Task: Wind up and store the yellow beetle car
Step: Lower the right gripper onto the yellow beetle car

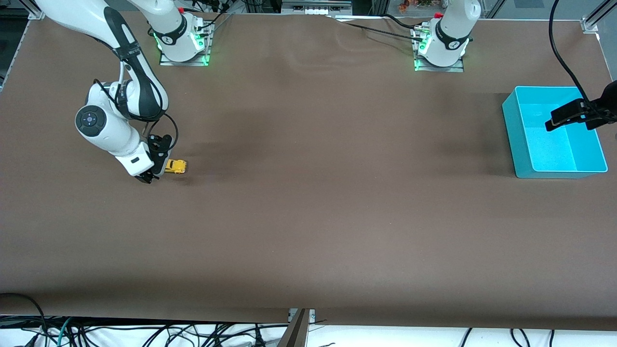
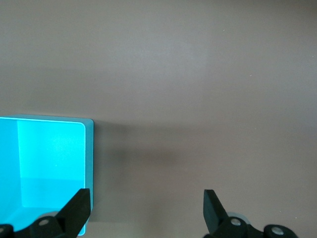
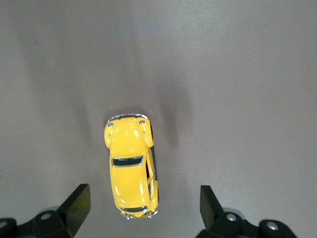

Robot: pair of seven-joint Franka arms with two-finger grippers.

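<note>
The yellow beetle car [image 1: 176, 166] stands on its wheels on the brown table toward the right arm's end. My right gripper [image 1: 153, 173] is open, low over the table right beside the car. In the right wrist view the car [image 3: 131, 163] lies between the spread fingers [image 3: 75, 204], one end of it level with the fingertips, touching neither. My left gripper [image 1: 564, 117] is open and empty, up over the teal bin [image 1: 520, 140]. Its wrist view shows the bin's corner [image 2: 88, 148] under one finger [image 2: 78, 209].
The teal bin holds nothing that I can see and stands at the left arm's end of the table. A black cable [image 1: 561, 53] hangs down to the left wrist. The brown table cloth [image 1: 308, 217] stretches between car and bin.
</note>
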